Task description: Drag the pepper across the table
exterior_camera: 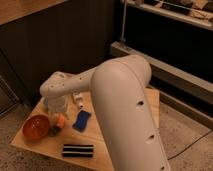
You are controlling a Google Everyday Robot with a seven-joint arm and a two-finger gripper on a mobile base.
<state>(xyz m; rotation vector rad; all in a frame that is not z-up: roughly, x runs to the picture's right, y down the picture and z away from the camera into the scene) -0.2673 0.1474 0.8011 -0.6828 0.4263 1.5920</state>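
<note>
Left of the gripper (pixel 56 114) sits a red bowl (pixel 36 127). Directly beneath the gripper lies the orange pepper (pixel 60 121) on the table (pixel 42 146); whether it is clamped cannot be told. Just right of it lies a blue sponge (pixel 82 120).

The table (pixel 44 146) bears, from left, a bowl (pixel 36 128), pepper (pixel 59 121) and sponge (pixel 82 120); the gripper (pixel 56 114) sits over the pepper.

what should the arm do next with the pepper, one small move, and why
Probably lower the pincer a touch onto the pepper: it hangs directly above it, between the red bowl and the blue sponge on the table, and firm contact isn't visible, so dragging now might slip.
</note>
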